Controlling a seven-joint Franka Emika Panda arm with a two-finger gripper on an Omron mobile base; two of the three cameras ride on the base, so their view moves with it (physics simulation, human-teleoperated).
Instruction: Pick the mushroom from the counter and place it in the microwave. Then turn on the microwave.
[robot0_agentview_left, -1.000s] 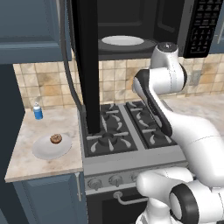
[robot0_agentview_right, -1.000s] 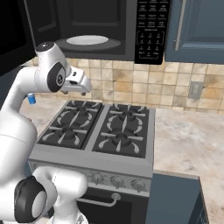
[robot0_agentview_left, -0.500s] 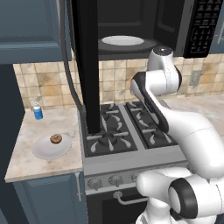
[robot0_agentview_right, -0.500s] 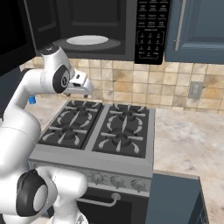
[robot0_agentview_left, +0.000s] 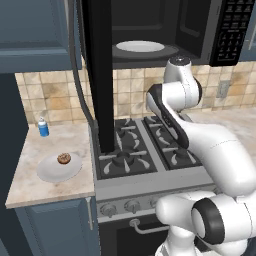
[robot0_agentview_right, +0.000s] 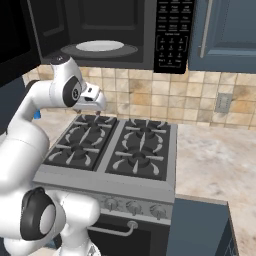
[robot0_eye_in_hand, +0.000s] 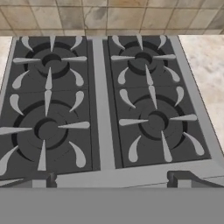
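gripper (robot0_eye_in_hand: 112, 179): jaws wide apart, nothing between them; hand view looks down on the stove (robot0_eye_in_hand: 105, 105), all four burners in frame.
arm: rises over the stove, wrist just under the microwave (robot0_agentview_left: 150, 30) opening.
mushroom (robot0_agentview_left: 63, 158): on a white plate (robot0_agentview_left: 47, 170), on the counter (robot0_agentview_left: 30, 185) at about 9 o'clock from the stove, well apart from the gripper.
microwave: door swung open, hanging at the stove's left edge; a white plate (robot0_agentview_right: 99, 46) inside, probably bare but the view is shallow.
blue bottle (robot0_agentview_left: 43, 127): upright, 11 o'clock from the plate, near the wall.
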